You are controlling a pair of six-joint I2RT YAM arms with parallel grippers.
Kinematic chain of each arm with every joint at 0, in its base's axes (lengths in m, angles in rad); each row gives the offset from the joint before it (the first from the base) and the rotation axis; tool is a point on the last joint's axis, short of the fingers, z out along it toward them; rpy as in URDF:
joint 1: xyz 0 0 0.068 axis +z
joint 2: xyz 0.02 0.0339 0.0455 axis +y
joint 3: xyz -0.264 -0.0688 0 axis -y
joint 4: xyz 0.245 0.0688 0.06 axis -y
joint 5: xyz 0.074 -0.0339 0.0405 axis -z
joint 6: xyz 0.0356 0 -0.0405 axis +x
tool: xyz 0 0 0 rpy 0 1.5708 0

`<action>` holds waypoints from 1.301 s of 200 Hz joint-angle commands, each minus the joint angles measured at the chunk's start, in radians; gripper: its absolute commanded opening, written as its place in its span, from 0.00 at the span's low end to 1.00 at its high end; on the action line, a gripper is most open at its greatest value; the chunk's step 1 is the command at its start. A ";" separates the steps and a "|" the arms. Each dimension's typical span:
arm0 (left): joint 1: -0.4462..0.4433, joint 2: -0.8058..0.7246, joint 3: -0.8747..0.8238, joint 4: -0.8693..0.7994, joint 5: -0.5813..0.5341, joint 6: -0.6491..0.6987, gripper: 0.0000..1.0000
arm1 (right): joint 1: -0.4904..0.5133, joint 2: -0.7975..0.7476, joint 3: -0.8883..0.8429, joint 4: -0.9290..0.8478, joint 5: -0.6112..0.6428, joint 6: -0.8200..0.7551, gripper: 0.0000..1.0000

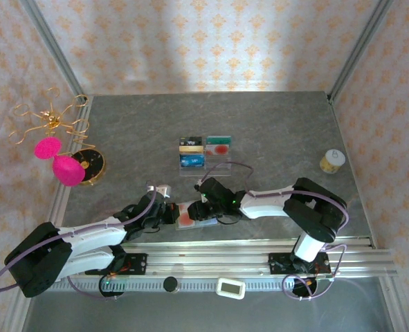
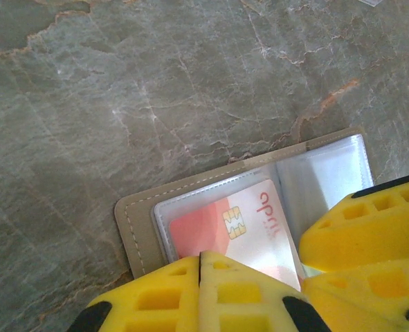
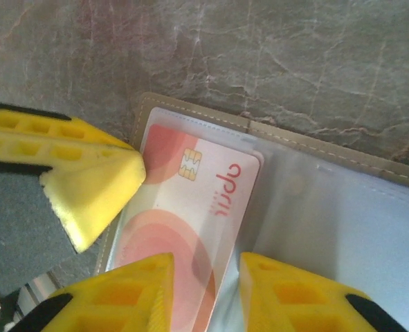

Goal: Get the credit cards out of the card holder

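Observation:
The card holder (image 1: 188,214) lies open on the table between my two grippers, its olive-grey rim (image 2: 136,228) around a pale clear lining (image 3: 342,228). A pale credit card with red blotches and a gold chip (image 3: 194,200) lies on its left leaf, also visible in the left wrist view (image 2: 249,225). My left gripper (image 2: 200,254) is shut, its tips together on the left edge of that leaf. My right gripper (image 3: 205,266) is open, its two fingers either side of the card's near right corner. In the top view the left gripper (image 1: 169,211) and right gripper (image 1: 204,206) flank the holder.
A clear acrylic tray (image 1: 204,153) holding a blue card and other cards stands behind the holder. A gold wire stand with pink pieces (image 1: 52,135) and a round gold dish (image 1: 90,166) are at the left. A yellow tape roll (image 1: 332,161) sits at the right.

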 commanded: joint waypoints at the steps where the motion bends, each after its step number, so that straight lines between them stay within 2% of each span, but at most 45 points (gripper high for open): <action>1: -0.018 0.011 -0.027 -0.047 -0.021 0.010 0.00 | -0.012 0.028 -0.009 0.025 -0.031 0.041 0.24; 28: -0.027 0.030 -0.022 -0.038 -0.023 0.012 0.00 | -0.011 0.047 -0.003 0.038 -0.058 0.061 0.12; 49: -0.028 0.026 -0.020 -0.048 -0.032 0.013 0.00 | -0.013 0.032 -0.011 0.029 -0.029 0.072 0.00; 109: -0.028 -0.022 -0.022 -0.058 -0.038 0.012 0.00 | -0.026 -0.084 -0.089 -0.007 0.085 0.132 0.00; 147: -0.034 -0.074 0.025 -0.088 -0.026 0.029 0.00 | -0.028 -0.094 -0.098 0.000 0.064 0.121 0.00; 175: -0.048 -0.110 0.059 -0.157 -0.049 0.041 0.00 | -0.020 -0.136 -0.073 0.019 0.010 0.070 0.29; 184: -0.048 -0.120 0.063 -0.175 -0.056 0.039 0.00 | -0.009 -0.135 -0.053 0.010 -0.005 0.042 0.34; 225: -0.048 -0.193 0.073 -0.224 -0.100 0.015 0.00 | 0.027 -0.045 0.010 -0.004 -0.030 0.002 0.31; 236: -0.047 -0.214 0.078 -0.239 -0.114 0.015 0.05 | 0.031 -0.031 0.018 -0.007 -0.026 -0.002 0.31; 260: -0.048 -0.246 0.078 -0.264 -0.130 0.013 0.05 | 0.035 -0.018 0.026 -0.017 -0.004 -0.005 0.29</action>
